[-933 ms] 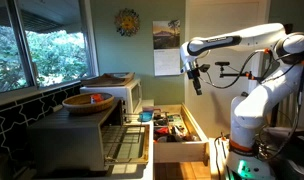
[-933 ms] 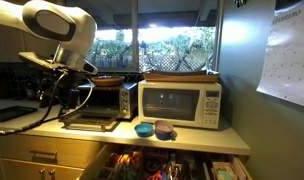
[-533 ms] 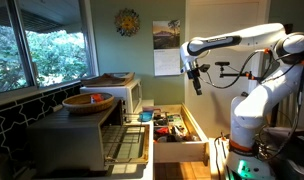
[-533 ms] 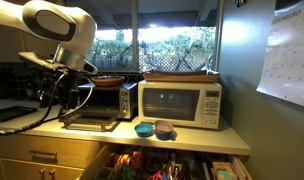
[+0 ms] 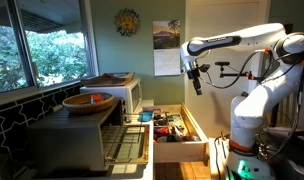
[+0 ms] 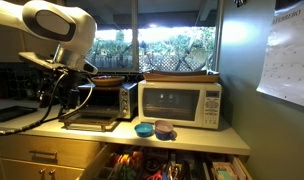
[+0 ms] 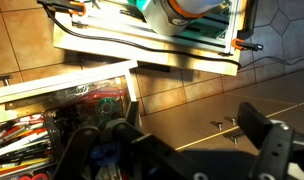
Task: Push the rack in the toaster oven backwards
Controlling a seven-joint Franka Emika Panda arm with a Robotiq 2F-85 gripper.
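The grey toaster oven [image 5: 77, 135] stands on the counter with its drop-down door open; it also shows in an exterior view [image 6: 100, 100]. The silver wire rack [image 5: 122, 145] sticks out of the oven over the lowered door. My gripper [image 5: 195, 80] hangs in the air well away from the oven, up to one side of the open drawer. In the wrist view the gripper [image 7: 177, 140] is open and empty, with the floor below it and the drawer to one side. The oven and rack are out of the wrist view.
A wooden bowl [image 5: 89, 101] sits on the oven. A white microwave [image 6: 180, 103] stands beside it. Two small bowls [image 6: 152, 129] sit at the counter edge. An open drawer full of tools [image 5: 177, 130] juts out below the counter.
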